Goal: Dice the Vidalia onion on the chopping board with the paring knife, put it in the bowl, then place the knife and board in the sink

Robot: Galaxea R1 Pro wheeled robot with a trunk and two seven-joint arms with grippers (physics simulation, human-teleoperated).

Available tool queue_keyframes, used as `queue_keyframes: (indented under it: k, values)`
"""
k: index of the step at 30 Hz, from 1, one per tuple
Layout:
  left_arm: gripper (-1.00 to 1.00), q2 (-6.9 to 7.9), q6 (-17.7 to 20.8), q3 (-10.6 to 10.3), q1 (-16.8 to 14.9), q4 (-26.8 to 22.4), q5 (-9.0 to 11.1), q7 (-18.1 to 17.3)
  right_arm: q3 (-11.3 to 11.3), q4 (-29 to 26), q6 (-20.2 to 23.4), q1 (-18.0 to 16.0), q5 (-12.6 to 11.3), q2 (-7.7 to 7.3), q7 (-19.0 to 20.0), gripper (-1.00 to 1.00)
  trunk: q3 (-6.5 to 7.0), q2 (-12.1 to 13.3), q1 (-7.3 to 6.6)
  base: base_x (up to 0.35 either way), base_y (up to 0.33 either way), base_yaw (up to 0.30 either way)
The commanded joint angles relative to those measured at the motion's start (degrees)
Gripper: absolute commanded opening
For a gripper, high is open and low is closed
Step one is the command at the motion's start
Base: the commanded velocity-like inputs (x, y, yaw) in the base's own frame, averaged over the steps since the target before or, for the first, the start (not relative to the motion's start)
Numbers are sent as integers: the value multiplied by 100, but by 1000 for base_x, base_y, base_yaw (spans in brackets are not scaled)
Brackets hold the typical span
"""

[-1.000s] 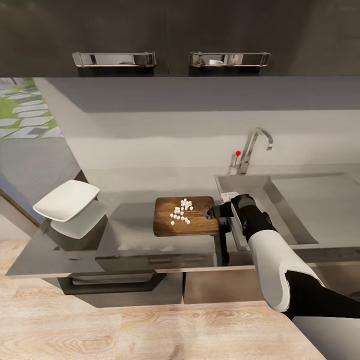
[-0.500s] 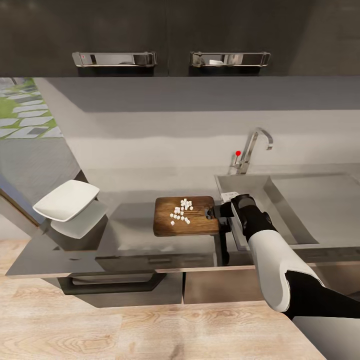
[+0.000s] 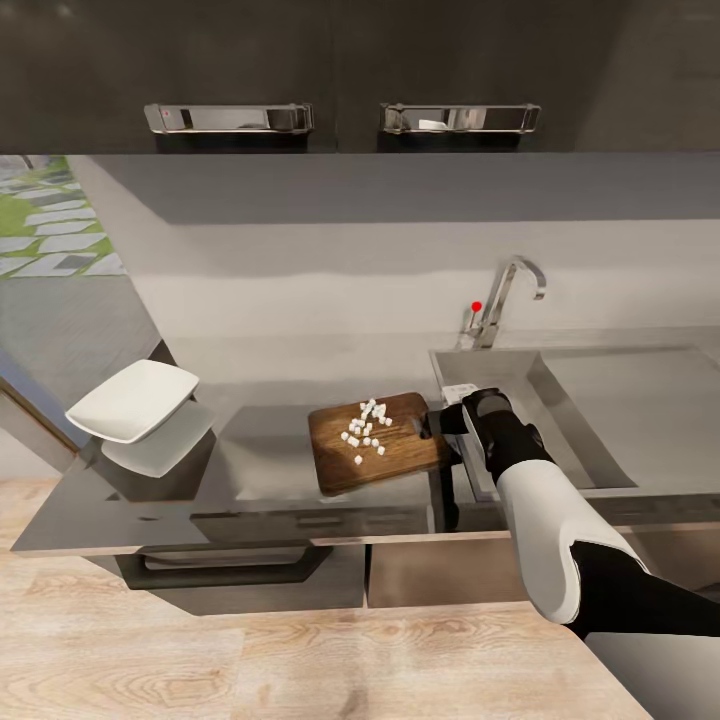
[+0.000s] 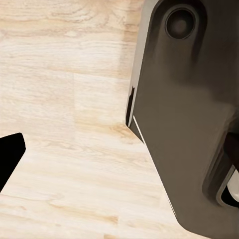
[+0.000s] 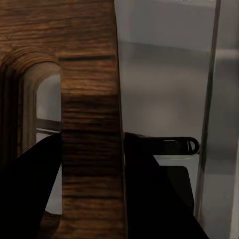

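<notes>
**Board gripped at its handle end**

My right end effector (image 3: 436, 424) is closed on the chopping board (image 3: 380, 443), which sits skewed on the counter (image 3: 260, 470) beside the sink (image 3: 600, 400). Diced onion (image 3: 366, 428) lies on it. Bowl (image 3: 134, 399) stands far left. Left end effector: cannot tell.

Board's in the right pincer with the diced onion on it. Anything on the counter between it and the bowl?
Nothing visible: the countertop between the chopping board, held at its slot end by the right pincer, and the bowl is bare.
</notes>
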Motion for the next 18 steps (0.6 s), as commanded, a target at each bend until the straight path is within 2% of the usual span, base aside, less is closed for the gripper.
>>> queue_keyframes:
  k: [1,9,18]
  values:
    - [100,-2,-36,-48,-9,21,34,5,-44,-7,17,-5,47,9,43,-100,-10,-11,3,0,0,0]
    - [100,-2,-36,-49,-9,21,34,6,-46,-7,17,-5,47,9,43,-100,-7,-11,3,0,0,0]
    - [100,-2,-36,-49,-9,21,35,6,-46,-6,17,-5,47,9,43,-100,63,-11,3,0,0,0]
